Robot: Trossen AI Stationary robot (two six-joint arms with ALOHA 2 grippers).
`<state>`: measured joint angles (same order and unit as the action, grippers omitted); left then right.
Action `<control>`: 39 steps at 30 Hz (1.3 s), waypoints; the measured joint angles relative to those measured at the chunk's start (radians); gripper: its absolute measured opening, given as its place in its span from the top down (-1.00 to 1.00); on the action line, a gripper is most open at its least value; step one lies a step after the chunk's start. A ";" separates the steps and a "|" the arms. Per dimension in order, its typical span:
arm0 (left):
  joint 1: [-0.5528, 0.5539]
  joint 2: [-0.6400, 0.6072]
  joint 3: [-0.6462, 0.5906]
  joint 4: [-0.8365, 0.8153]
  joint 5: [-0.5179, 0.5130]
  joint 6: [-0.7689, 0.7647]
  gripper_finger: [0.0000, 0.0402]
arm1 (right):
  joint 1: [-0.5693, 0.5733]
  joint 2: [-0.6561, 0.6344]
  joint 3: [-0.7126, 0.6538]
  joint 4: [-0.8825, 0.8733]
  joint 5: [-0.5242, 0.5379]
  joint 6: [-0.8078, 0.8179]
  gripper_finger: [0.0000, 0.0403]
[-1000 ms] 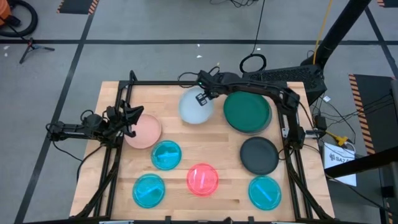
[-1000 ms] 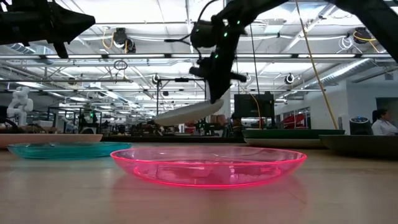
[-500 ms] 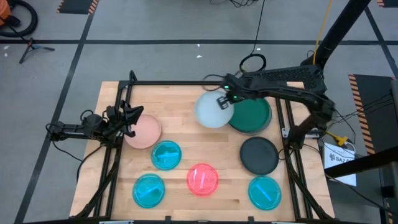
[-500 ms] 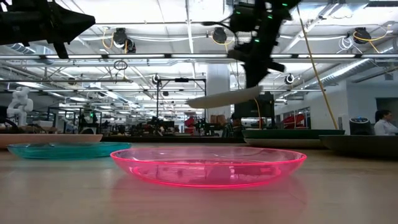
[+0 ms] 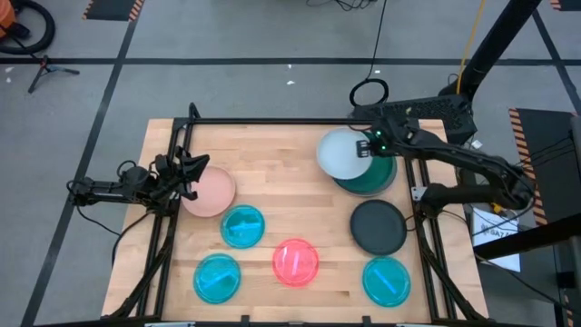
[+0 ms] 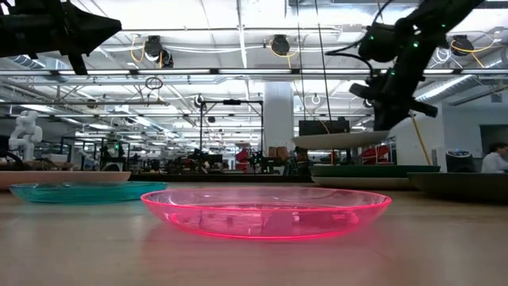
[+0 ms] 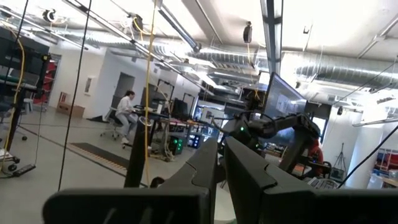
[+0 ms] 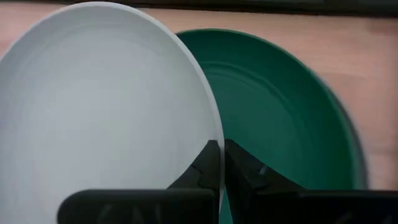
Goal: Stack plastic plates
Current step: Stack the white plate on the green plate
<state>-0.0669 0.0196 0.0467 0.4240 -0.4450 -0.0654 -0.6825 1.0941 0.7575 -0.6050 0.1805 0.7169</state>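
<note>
On the wooden worktop [image 5: 272,154], my right tool [image 5: 370,148] pinches the pale plate [image 5: 343,152] by its rim, hanging overlapping the green plate's [image 5: 374,173] left edge, not centred.

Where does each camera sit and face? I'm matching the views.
High: overhead, facing down; both arms, white plate held over green plate.
Low: table height, red plate nearest.
Left wrist: faces the room past the left gripper.
Right wrist: looks down past the right gripper.
Shared: the white plate shows in high, low and right wrist.
</note>
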 joint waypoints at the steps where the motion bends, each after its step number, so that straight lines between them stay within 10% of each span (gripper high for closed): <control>1: 0.000 0.000 0.000 0.000 0.000 0.000 0.83 | -0.016 -0.010 -0.015 -0.003 0.000 0.004 1.00; 39: 0.000 0.000 0.016 -0.009 0.000 0.010 0.83 | -0.169 -0.013 -0.128 -0.016 0.029 0.005 0.67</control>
<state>-0.0671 0.0195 0.0624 0.4155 -0.4450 -0.0559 -0.8513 1.0813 0.6296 -0.6209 0.2091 0.7219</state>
